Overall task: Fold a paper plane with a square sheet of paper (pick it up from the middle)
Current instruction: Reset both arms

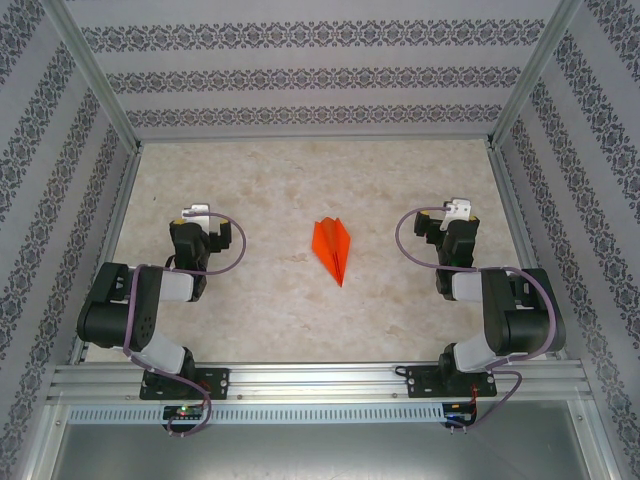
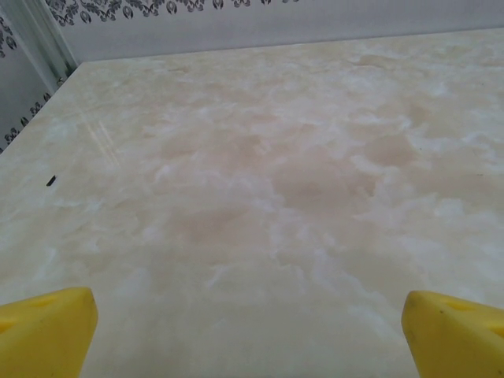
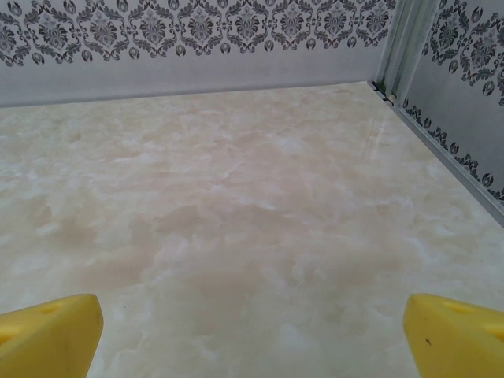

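The paper plane (image 1: pixel 334 250) lies flat on the table (image 1: pixel 270 310), about midway between my two grippers and well apart from both. Neither one touches it. The left gripper (image 1: pixel 196 214) sits off to its left and the right gripper (image 1: pixel 458 209) off to its right, each a little beyond the plane's wide end.

The plane is bright orange, a narrow dart with a crease down its middle and a triangular wing on either side. Its pointed nose faces the near edge, tilted slightly to the right, and its wide tail faces the far wall (image 1: pixel 300 90).

Both arms are folded close to their bases, elbows drawn back toward the near rail (image 1: pixel 320 385), with the grippers pointing at the far wall. A cable (image 1: pixel 241 240) loops off each wrist.

On the left wrist camera I see the yellow fingers (image 2: pixel 43 331) at the bottom corners, spread wide, with bare marbled tabletop between them and nothing held. A small dark mark (image 2: pixel 51 181) shows on the table at the left. The right wrist camera reads the same: yellow fingertips (image 3: pixel 47 335) far apart and nothing in their grasp. Beyond them the table runs out to the patterned wall and a metal corner post (image 3: pixel 405 39).
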You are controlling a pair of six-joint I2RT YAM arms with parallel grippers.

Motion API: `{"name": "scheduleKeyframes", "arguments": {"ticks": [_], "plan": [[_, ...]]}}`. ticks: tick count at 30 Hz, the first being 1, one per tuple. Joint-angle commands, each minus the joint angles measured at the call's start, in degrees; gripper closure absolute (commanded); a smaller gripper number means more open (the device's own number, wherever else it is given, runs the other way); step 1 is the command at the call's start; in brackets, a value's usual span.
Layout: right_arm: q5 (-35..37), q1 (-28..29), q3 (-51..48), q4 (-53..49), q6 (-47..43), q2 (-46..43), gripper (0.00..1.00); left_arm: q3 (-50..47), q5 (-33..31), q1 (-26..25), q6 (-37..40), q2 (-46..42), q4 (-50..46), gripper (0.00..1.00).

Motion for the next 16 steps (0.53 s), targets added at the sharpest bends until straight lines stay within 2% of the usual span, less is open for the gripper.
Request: {"name": "scheduleKeyframes", "arguments": {"ticks": [1,3,16], "plan": [[-1.02,-0.22,0.60,2.00,-0.36,-0.56,0.02,-0.05,1.94,0.14,0.25,-0.16,3.64,0.00],[-1.06,-0.22,0.60,2.04,-0.40,-0.55,0.02,0.31,3.80,0.14,0.92,-0.18,2.79,0.00],[-1.02,-0.23,0.59,2.04,-0.40,-0.49,0.02,0.57,4.78,0.41,0.87,-0.04,2.60,0.00]]}}
